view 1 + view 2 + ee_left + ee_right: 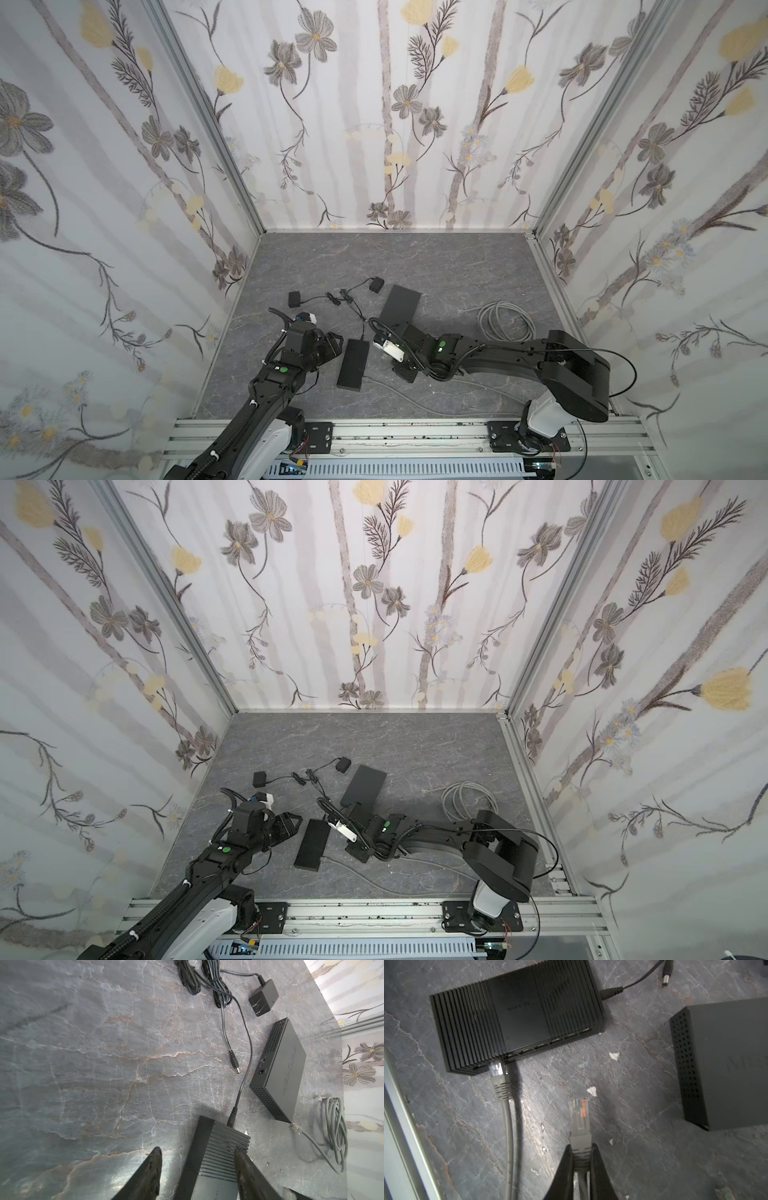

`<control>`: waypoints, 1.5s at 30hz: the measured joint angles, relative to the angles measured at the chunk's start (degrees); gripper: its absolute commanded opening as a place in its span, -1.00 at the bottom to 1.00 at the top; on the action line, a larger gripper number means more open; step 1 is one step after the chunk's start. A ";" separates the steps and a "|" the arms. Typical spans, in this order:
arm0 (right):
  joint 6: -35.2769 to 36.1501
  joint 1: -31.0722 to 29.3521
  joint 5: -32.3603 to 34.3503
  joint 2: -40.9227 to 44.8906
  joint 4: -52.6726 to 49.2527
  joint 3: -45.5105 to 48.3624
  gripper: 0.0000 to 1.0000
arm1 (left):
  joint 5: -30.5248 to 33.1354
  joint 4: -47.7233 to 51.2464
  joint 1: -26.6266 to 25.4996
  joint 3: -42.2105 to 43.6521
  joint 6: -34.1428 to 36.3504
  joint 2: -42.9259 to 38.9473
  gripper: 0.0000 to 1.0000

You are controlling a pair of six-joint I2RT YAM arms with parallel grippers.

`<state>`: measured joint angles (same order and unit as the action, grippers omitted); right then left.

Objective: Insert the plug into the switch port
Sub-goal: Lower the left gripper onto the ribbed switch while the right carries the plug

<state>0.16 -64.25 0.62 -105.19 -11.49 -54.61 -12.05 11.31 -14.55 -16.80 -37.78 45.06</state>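
Jaws of the right gripper (581, 1148) are squeezing the grey boot of the network plug (579, 1113). Its clear tip is pointing at the row of ports (542, 1045) on the black switch (517, 1012), near but not touching. Another grey plug (497, 1072) is sitting in one port. Jaws of the left gripper (198, 1150) are standing part open just short of the switch, not squeezing it.

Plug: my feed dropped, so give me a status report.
Right gripper shut on plug, short of the ports on the switch. Left gripper open beside the switch. Grey cable already in one port, off to the side.
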 measured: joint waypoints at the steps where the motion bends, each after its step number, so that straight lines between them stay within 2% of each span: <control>1: 0.39 -0.22 0.20 -1.33 -0.44 -1.25 -1.00 | 0.50 0.00 0.02 0.00 -0.22 0.02 0.01; 8: 2.49 -0.81 0.42 -6.73 -2.05 -6.91 -1.00 | 1.90 -0.96 0.13 0.55 -1.40 3.28 -0.05; 18: 5.18 -0.81 0.37 -11.41 -4.48 -10.45 -1.00 | -4.31 -6.95 -0.02 0.66 -1.46 11.06 -0.11; 28: 6.56 -0.87 -0.26 -13.00 -4.59 -12.41 -1.00 | -7.08 -12.17 -2.64 0.17 -1.92 18.01 -0.15; 45: 6.84 -1.25 -2.97 -13.09 -3.89 -12.07 -1.00 | -4.61 -16.96 -6.60 -0.28 -4.26 21.24 -0.15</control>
<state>7.01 -65.49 -2.35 -118.28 -15.38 -66.67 -16.67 -5.65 -21.15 -17.08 -42.04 66.30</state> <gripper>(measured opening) 0.122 0.424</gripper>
